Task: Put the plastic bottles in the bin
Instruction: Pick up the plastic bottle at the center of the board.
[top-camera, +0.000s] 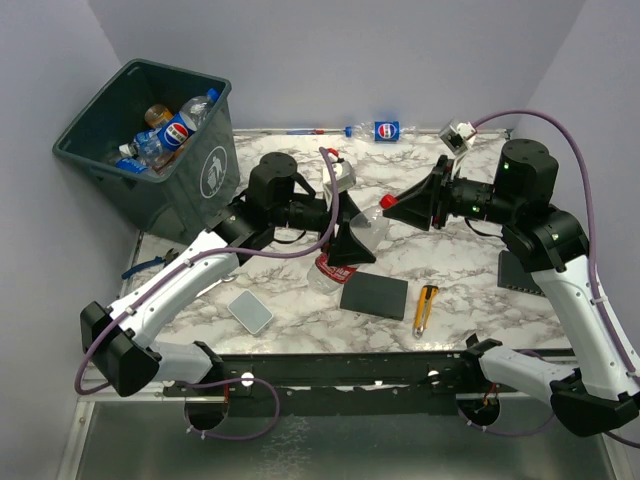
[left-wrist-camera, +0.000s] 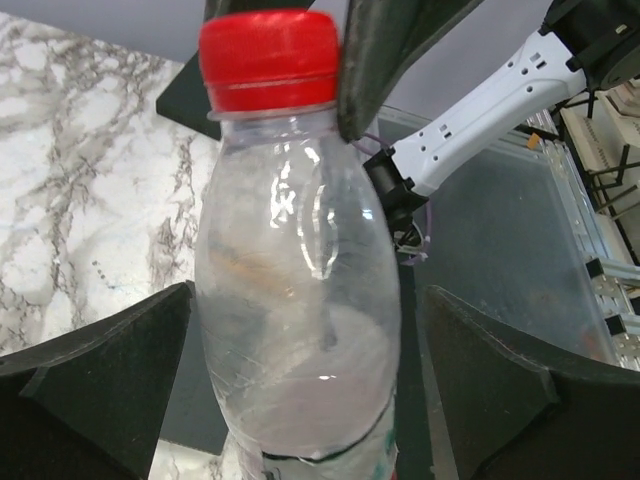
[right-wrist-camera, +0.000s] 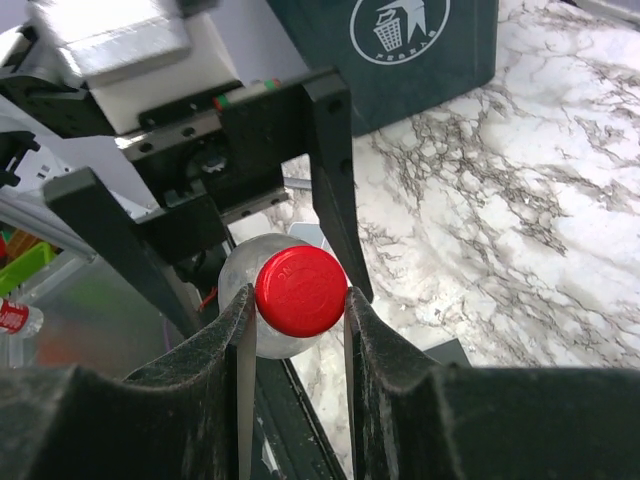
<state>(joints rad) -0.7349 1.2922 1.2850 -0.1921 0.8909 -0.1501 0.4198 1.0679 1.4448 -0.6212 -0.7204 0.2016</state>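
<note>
At 10 o'clock the bin (top-camera: 203, 178) holds several bottles (top-camera: 168, 135). At centre the left gripper (top-camera: 350, 243) stands wide, its fingers flanking a clear bottle (left-wrist-camera: 300, 300). The right gripper (right-wrist-camera: 298, 300) is clamped on its red cap (right-wrist-camera: 300, 285). The bottle is probably light, thin-walled and slippery, so the stiff cap or neck looks the surest hold. A far bottle (top-camera: 385, 130) lies at 12 o'clock.
</note>
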